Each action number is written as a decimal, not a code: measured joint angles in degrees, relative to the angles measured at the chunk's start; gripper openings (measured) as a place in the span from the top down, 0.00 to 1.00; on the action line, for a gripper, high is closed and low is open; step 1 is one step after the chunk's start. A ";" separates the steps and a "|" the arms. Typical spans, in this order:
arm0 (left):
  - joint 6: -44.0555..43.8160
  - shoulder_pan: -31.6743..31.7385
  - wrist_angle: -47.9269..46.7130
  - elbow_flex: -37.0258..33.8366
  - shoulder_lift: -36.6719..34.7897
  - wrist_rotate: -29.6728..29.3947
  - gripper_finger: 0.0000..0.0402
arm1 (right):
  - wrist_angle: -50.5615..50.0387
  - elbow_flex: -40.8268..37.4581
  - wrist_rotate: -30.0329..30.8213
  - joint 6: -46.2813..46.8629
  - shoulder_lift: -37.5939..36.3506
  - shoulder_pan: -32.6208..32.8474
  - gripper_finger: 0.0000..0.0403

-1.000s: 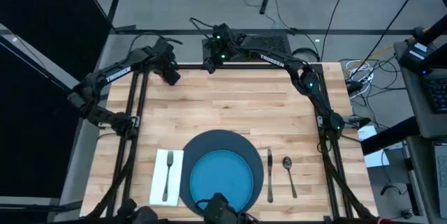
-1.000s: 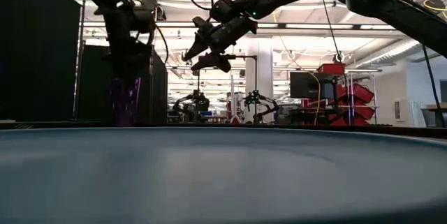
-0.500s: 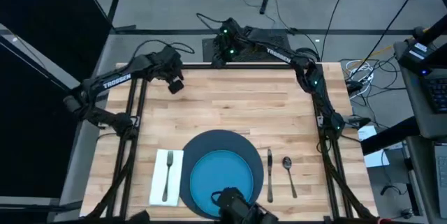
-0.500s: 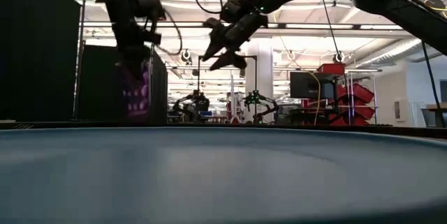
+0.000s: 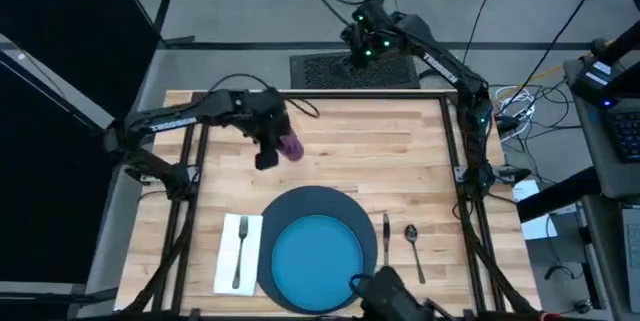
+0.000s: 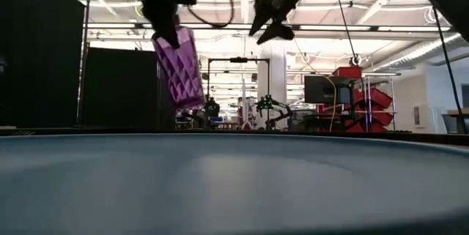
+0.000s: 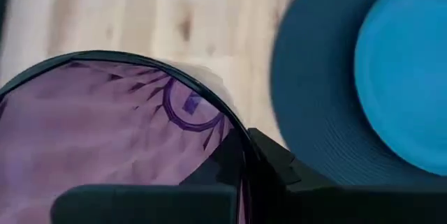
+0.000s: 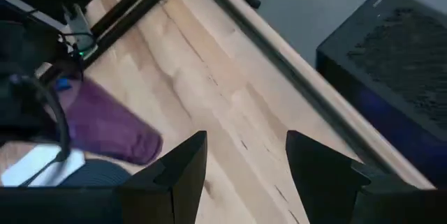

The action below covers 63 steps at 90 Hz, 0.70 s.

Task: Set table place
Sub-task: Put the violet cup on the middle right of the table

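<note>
The small translucent purple faceted cup (image 5: 289,148) is being carried tilted above the light wood butcher-block table (image 5: 400,161) by the left gripper (image 5: 268,151), whose fingers are closed on the cup's rim; in the low view the cup (image 6: 180,70) is hanging clear of the surface. It is being held up-table of the big dark slate-blue round mat (image 5: 310,204), just off that mat's far edge. On the mat the bright blue round plate (image 5: 318,256) is lying; the white napkin (image 5: 228,251) with the metal fork (image 5: 241,249) is lying to the mat's left, and the metal knife (image 5: 386,251) and metal spoon (image 5: 413,249) to its right.

For this step to be done well, the cup should probably be brought upright before it is lowered (a tilted base would likely rock or tip on release). A spot beyond the mat's far right edge, above the knife, is judged the proper place, so the cup would be moved across the mat's top, high enough to clear the plate. The grip should be loosened only once the base is resting flat.

The right gripper (image 5: 362,41) is being held with fingers spread and empty, well beyond the table's far edge from the mat.
</note>
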 joint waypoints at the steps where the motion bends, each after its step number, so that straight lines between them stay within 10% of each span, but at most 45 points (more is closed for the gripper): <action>1: 0.02 -0.31 -0.47 0.49 0.64 -0.13 1.00 | -0.07 0.00 0.14 0.00 -0.28 -0.01 0.55; 63: 0.46 -6.75 -2.03 6.94 13.93 -6.23 0.98 | -5.88 0.00 2.80 -2.66 -4.74 0.25 0.55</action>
